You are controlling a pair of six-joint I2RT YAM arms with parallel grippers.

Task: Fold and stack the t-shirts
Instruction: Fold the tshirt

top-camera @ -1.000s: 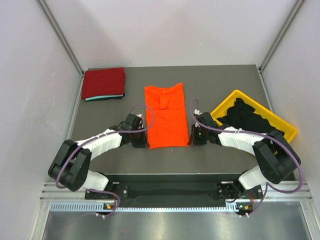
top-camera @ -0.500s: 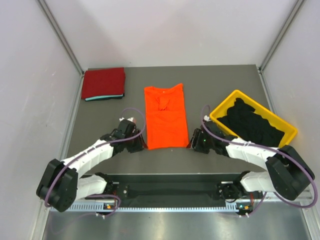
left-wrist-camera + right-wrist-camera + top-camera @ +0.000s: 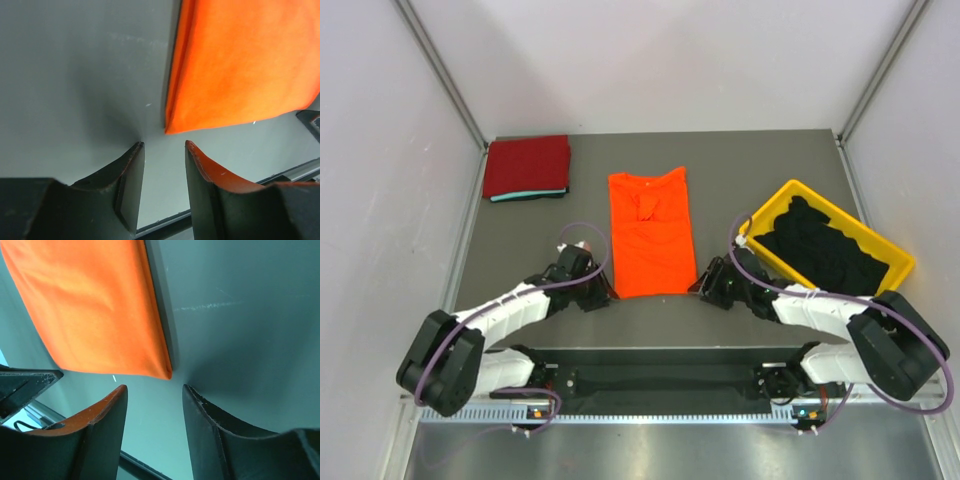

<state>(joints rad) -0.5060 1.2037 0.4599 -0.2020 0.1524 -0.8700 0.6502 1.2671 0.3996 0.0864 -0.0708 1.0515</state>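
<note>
I see a corner of the bright orange cloth t-shirt (image 3: 240, 65) just past my fingertips
My left gripper (image 3: 163, 147) has its dark fingers apart, nothing between them, over the plain grey tabletop (image 3: 75, 75).

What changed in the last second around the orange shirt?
Both arms let go of the orange t-shirt. The left fingers and right fingers, shut at its lower side edges before, opened and drew back toward the near side, now empty just short of its near corners. The shirt lies flat as before; dark red folded pile and yellow bin unmoved.
</note>
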